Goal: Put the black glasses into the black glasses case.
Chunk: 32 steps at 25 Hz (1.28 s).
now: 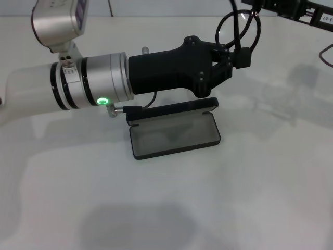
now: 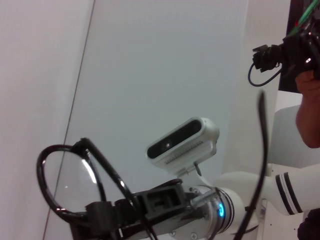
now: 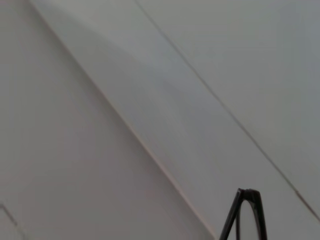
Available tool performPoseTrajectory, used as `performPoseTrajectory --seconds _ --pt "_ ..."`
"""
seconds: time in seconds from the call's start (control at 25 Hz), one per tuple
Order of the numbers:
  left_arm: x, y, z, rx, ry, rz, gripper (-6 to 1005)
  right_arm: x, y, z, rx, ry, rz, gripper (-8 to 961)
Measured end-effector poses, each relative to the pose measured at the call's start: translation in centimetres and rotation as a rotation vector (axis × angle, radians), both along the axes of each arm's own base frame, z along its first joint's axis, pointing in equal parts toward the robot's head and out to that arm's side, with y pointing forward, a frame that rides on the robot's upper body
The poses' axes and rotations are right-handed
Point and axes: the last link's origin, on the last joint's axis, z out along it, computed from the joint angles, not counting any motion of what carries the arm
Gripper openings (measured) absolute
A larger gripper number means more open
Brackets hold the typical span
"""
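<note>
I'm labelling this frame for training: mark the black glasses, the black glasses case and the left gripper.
black glasses (image 2: 65,182), left wrist view, on the lens.
black glasses case (image 1: 174,136), head view, on the grey lining.
left gripper (image 1: 237,58), head view, at the fingertips.

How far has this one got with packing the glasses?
Done: the black glasses case lies open on the table, its grey lining bare. In hand: the black glasses are up in the air between the left gripper and the right gripper; which one grips them is unclear. Left: lowering them into the case.

Little legible text — only a few characters on a white label, top right of the head view.
</note>
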Motion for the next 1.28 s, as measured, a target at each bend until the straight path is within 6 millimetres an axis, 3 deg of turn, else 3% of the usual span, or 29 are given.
performPoseTrajectory --seconds 0.48,0.84,1.28 --pt "0.1 0.0 -0.1 -0.008 0.006 -0.002 28 -0.7 -0.5 0.0 0.002 -0.015 0.084 114" --pt "0.2 0.0 -0.5 -0.023 0.021 -0.008 29 -1.6 -1.4 -0.1 0.071 -0.036 0.246 114" --pt "0.3 -0.1 -0.5 -0.027 0.013 -0.003 29 -1.5 -1.4 -0.1 0.116 -0.056 0.275 114"
